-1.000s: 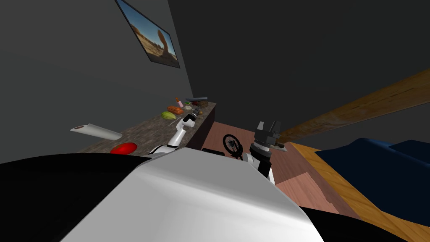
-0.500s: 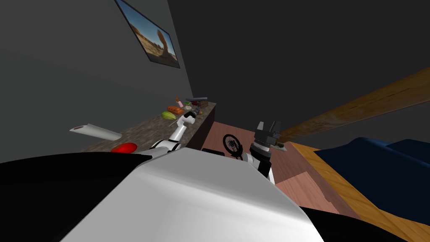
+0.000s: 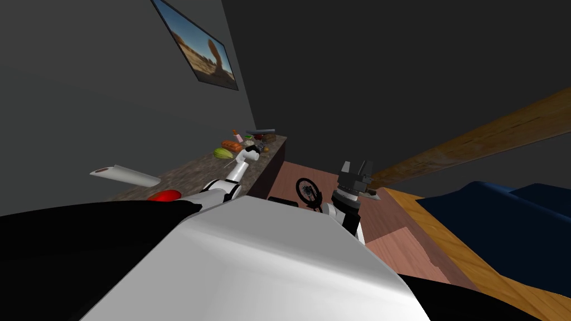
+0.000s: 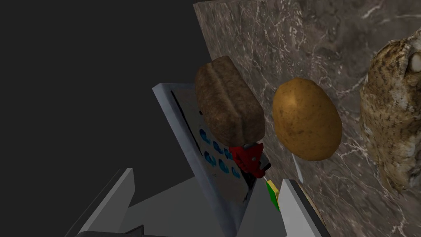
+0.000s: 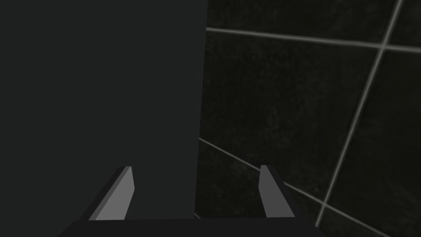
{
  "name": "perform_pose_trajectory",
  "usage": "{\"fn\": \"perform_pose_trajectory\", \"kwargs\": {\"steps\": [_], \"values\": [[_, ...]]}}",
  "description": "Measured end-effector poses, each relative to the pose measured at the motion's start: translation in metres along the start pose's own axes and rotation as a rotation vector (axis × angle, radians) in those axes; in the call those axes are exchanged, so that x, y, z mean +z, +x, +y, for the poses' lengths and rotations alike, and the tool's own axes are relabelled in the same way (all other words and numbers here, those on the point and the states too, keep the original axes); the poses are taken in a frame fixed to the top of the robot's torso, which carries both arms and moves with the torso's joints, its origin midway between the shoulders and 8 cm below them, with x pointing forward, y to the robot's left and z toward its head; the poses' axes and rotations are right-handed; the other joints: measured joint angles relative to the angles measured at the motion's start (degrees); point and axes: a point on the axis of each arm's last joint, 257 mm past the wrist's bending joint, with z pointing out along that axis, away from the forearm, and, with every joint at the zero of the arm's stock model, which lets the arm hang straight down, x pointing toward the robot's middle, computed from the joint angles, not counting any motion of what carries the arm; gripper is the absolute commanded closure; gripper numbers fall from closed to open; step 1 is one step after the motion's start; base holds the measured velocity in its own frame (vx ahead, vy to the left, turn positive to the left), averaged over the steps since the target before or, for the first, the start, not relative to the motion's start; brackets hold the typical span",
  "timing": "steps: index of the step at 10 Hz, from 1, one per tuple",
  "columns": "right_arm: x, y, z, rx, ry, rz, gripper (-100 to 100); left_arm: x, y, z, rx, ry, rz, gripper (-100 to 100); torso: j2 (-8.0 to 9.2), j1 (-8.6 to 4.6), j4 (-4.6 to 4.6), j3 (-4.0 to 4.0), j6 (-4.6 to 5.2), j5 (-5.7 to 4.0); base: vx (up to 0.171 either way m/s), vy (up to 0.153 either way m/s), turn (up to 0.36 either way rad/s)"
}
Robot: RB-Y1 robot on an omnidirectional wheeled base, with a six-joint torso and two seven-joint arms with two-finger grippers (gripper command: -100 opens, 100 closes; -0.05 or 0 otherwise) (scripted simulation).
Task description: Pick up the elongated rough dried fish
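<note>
The dried fish point(image 4: 390, 119), mottled tan and rough with a pale eye, lies on the dark marble counter point(image 4: 329, 37). It sits outside my left gripper point(image 4: 207, 197), beyond a round potato point(image 4: 306, 119). That gripper is open and holds nothing. Between and ahead of its fingers are a grey flat device with blue buttons point(image 4: 197, 144), a brown loaf-shaped item point(image 4: 228, 101) and a small red piece point(image 4: 246, 158). In the head view my left gripper point(image 3: 257, 148) reaches among the items at the counter's far end. My right gripper point(image 3: 357, 169) hangs open over the floor, with its fingers point(image 5: 123, 193) spread apart.
Along the counter point(image 3: 189, 173) lie a white roll point(image 3: 125, 174), a red object point(image 3: 164, 195), a green item point(image 3: 223, 152) and an orange one point(image 3: 233, 146). A black wheel-like thing point(image 3: 308, 191) stands on the floor. A blue sofa point(image 3: 502, 223) is to the right.
My left arm has stretched farther along the counter toward the items at its far end. The right arm has not moved.
</note>
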Motion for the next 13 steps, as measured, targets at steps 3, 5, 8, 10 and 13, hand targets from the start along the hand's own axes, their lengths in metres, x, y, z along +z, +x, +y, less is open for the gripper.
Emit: {"fn": "perform_pose_trajectory", "kwargs": {"steps": [3,5,8,10,13], "values": [[0.0,0.0,0.0,0.0,0.0,0.0,0,0.011,-0.003,0.013,0.0,-0.091,0.02,-100,0.01,0.0,-0.01,0.0,-0.01,0.01,0.0,0.0,-0.008],[0.0,0.0,0.0,0.0,0.0,0.0,0,0.015,-0.005,0.02,-0.003,-0.142,0.033,-100,0.01,-0.01,0.0,0.01,-0.01,0.0,-0.001,-0.001,-0.015],[0.0,0.0,0.0,0.0,0.0,0.0,0,0.02,-0.007,0.032,-0.008,-0.229,0.055,-100,0.02,0.0,-0.01,0.01,-0.02,0.01,0.0,-0.001,-0.015],[0.0,0.0,0.0,0.0,0.0,0.0,0,0.022,-0.009,0.039,-0.013,-0.289,0.072,-100,0.01,0.0,-0.01,0.0,-0.02,0.01,0.003,-0.001,-0.015],[0.0,0.0,0.0,0.0,0.0,0.0,0,0.022,-0.013,0.046,-0.023,-0.375,0.098,-100,-0.01,0.0,0.0,-0.01,-0.01,0.0,0.008,0.001,-0.012]]}}
